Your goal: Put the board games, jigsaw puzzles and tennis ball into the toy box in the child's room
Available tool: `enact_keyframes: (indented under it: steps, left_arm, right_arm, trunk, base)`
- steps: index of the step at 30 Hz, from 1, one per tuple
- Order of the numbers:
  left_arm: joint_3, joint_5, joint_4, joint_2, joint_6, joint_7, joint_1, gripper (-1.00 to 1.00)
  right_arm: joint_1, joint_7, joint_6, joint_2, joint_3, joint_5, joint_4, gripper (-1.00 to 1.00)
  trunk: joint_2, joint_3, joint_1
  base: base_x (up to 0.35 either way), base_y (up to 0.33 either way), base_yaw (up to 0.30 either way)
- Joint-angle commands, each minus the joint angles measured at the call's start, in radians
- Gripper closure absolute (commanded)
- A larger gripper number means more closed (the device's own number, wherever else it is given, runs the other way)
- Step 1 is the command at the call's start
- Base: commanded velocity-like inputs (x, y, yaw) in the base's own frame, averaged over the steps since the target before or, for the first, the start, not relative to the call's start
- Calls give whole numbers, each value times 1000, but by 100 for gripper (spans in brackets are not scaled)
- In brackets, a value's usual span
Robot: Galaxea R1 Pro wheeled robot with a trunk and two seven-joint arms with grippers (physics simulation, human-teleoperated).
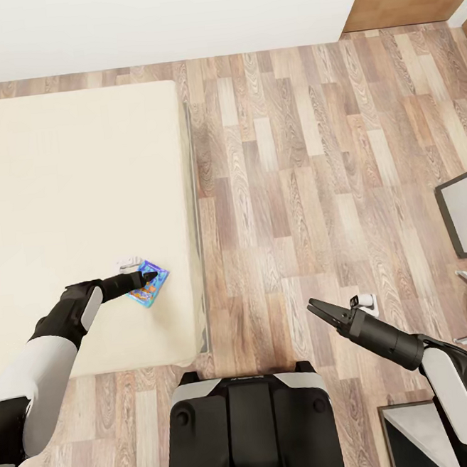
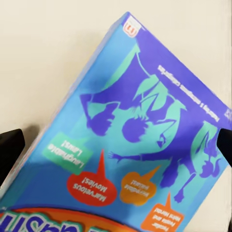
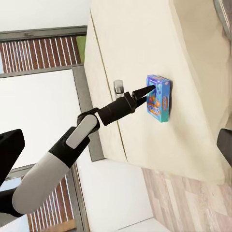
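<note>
The bed (image 1: 83, 226) carries the small blue game box (image 1: 148, 284) near its foot corner. It looks light, stiff and smooth; I would grip it across the short edges. The left gripper (image 1: 150, 275) is over the box, its jaws spread wide, holding nothing. The right gripper (image 1: 319, 309) hangs above the floor (image 1: 314, 183), empty; how far it is open I cannot tell.

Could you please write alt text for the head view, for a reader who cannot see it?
The robot's left gripper reaches over a small blue game box lying near the corner of a beige bed. Its right gripper hangs open over the wood-plank floor, holding nothing. The robot's dark base shows at the bottom edge.
</note>
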Motion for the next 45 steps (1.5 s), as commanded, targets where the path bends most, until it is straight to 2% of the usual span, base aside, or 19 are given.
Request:
enact_keyframes:
  steps: [1,45]
  left_arm:
    - [3,8,-1,0,9,-2,0,-100]
    - [3,8,-1,1,9,-2,0,-100]
  right_arm:
    - [-1,4,4,0,-1,1,0,-100]
    - [-1,5,4,0,-1,1,0,-100]
  trunk:
    - [-1,-1,1]
    - [-1,-1,1]
  base:
    - [0,-202,0]
    - [0,-50,0]
